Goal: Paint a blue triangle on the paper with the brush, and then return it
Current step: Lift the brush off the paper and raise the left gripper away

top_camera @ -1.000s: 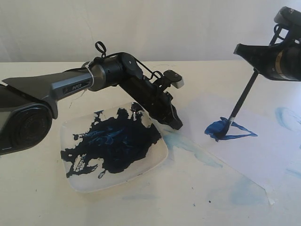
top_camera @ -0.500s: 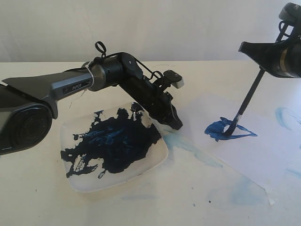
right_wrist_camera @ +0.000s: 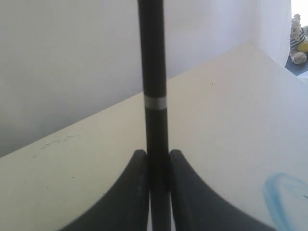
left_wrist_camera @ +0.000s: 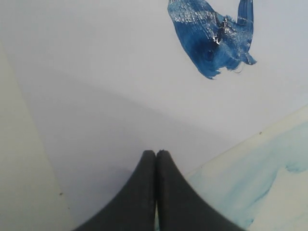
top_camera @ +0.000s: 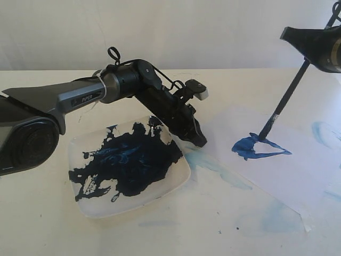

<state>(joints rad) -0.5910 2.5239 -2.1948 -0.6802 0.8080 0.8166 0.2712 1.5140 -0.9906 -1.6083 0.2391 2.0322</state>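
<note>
My right claw [right_wrist_camera: 154, 155] is clamped on the brush [top_camera: 282, 101], its tip at the top edge of the blue triangle [top_camera: 259, 147], left of centre on the paper [top_camera: 290, 178]. I'd lift straight up to avoid smearing. My left claw [left_wrist_camera: 155, 155] is closed and empty.

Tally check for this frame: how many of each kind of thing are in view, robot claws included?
brush: 1
paper: 1
plate: 1
painted triangle: 1
claws: 2, left claw and right claw
Total: 6
</note>
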